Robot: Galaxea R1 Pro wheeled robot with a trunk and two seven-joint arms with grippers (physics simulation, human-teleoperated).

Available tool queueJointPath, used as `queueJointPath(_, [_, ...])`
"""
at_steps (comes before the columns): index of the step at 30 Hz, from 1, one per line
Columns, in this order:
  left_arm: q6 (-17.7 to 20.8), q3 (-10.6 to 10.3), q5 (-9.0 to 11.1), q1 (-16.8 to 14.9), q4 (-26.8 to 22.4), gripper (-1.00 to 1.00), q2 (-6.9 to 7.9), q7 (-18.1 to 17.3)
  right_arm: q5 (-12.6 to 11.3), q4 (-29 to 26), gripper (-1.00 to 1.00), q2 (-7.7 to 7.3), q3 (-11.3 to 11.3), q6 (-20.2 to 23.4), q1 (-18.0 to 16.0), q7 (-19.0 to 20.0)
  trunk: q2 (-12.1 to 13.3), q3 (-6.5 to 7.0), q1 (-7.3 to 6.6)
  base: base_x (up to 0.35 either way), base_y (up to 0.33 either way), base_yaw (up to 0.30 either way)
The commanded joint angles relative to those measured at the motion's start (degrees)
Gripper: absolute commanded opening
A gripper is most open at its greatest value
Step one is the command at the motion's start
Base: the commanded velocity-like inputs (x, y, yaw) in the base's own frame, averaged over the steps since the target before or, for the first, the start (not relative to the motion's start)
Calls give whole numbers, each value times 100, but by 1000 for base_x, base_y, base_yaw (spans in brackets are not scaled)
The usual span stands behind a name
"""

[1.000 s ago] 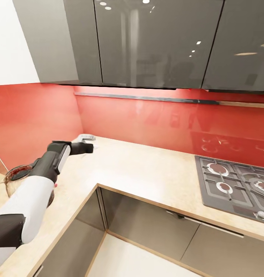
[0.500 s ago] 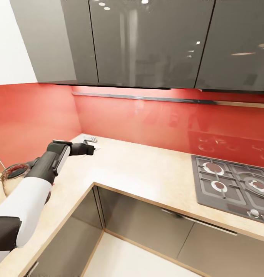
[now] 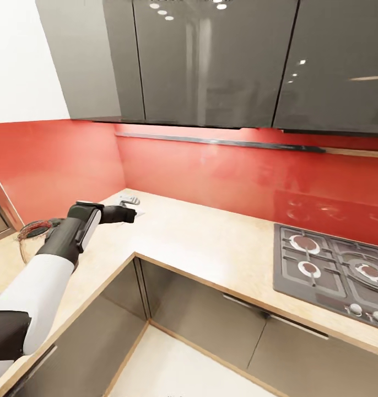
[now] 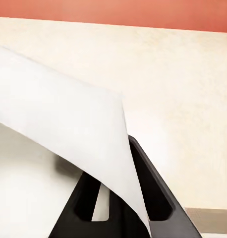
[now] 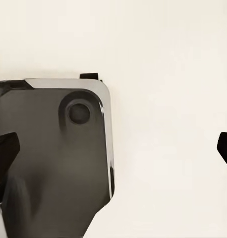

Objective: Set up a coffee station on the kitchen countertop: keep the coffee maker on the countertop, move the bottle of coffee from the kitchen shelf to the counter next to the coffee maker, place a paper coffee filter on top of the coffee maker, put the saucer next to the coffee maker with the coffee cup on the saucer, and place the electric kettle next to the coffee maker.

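Left tool point(image 3: 131, 214) clenched on paper coffee filter point(image 4: 69, 129), over countertop point(image 3: 211, 242) near back corner. Right tool point(image 5: 113, 148) fingers spread, released.

L-shaped beige countertop point(image 3: 211, 242), gas hob point(image 3: 332, 270) set in it, glass pot point(image 3: 32, 237) at left

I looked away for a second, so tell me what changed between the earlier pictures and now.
Mostly the camera turned: the whole kitchen view shifted, and the hob sits differently in frame. The left gripper stays extended over the countertop, fingers shut on the paper coffee filter.
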Motion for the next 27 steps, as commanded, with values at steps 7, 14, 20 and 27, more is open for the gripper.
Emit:
queueJointPath(7, [20, -17, -23, -3, -7, -100, -37, -9, -39, 3, 100, 0, 2, -20, -3, -5, -13, 24, 2, -162, -244, 215])
queueJointPath(14, [17, -19, -23, -1, -8, -100, -35, -4, -39, 3, 100, 0, 2, -20, -3, -3, -13, 44, 2, -244, -207, 166])
queueJointPath(20, [12, -19, -23, -1, -8, -100, -47, -3, -39, 1, 100, 0, 2, -20, -3, -4, -13, 45, 2, -261, -198, 17])
queueJointPath(27, [11, -19, -23, 7, -6, -100, -45, -3, -39, -5, 100, 0, 2, -20, -3, -5, -13, 49, 2, -263, -197, 198])
